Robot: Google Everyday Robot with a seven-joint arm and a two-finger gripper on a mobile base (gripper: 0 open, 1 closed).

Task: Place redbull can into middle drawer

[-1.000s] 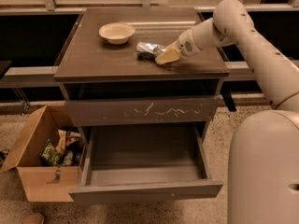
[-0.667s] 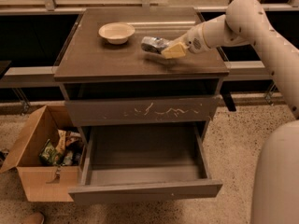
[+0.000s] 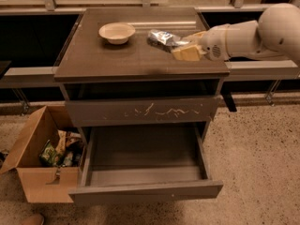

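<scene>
The redbull can [image 3: 162, 36] is a small shiny silver-and-blue can, held tilted in the air above the right part of the cabinet top [image 3: 122, 60]. My gripper [image 3: 181, 45] reaches in from the right with its yellowish fingers [image 3: 186, 53] closed on the can's right end. The middle drawer [image 3: 145, 190] is the plain-fronted one, pulled open low at the front, with nothing in it. It lies well below and in front of the gripper.
A cream bowl [image 3: 116, 32] stands on the cabinet top to the left of the can. The drawer front with white scratches [image 3: 140, 111] is above the open drawer. An open cardboard box [image 3: 33, 172] with packets stands on the floor at the left.
The gripper and the can have moved together to the right and up, off the cabinet top. The bowl and the drawers have stayed put.
</scene>
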